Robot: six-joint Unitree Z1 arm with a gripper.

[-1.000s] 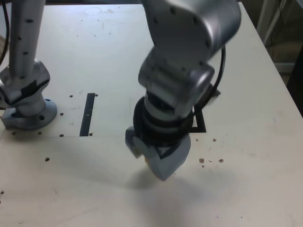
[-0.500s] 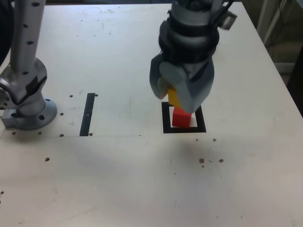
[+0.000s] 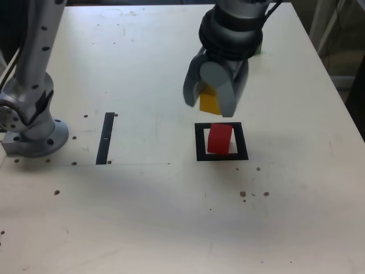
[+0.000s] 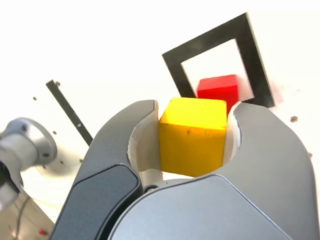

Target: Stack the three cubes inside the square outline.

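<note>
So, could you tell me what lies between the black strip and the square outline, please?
Bare white tabletop with small marks, in the exterior view, between the strip and the outline.

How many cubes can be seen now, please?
2 for certain: the yellow cube in the gripper, and the red cube inside the square outline. A green patch behind the arm may be another, mostly hidden.

Robot test setup, prob. a lab or workshop: a jointed metal arm (image 3: 231, 28) works over a pale, bare-topped surface (image 3: 131, 222) w/ small dark holes or marks, a black strip (image 3: 105, 138) and a black square outline (image 3: 244, 149); round arm base (image 3: 39, 140) at exterior view's left, cable alongside.
</note>
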